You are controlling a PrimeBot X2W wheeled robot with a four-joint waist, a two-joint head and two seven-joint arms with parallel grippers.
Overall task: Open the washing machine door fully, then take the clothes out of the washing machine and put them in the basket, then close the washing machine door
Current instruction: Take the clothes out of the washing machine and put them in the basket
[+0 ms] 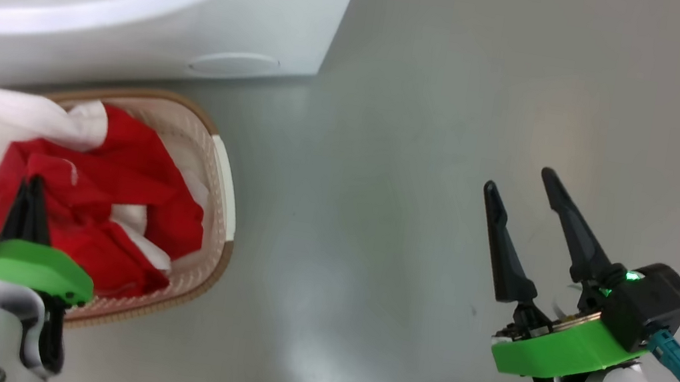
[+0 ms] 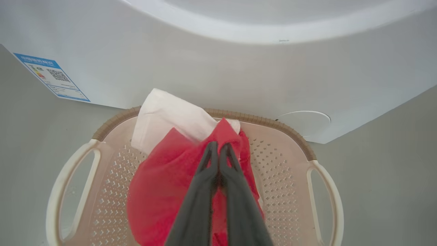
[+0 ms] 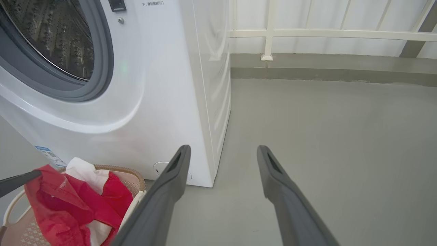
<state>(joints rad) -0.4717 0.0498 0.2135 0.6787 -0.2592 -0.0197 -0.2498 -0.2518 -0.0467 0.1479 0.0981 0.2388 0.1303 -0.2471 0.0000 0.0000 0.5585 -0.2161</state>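
Grey floor [image 1: 425,163]; cream basket [image 1: 187,128] on it, just in front of white washing machine [image 1: 138,6], also on flr.

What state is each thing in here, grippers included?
washing machine, port uncovered, steel drum showing.
basket, upright on the floor against the washing machine, loaded.
left gripper, shut on the clothes.
clothes, heaped in the basket, one red fold pinched up.
right gripper, open, empty, over the floor.
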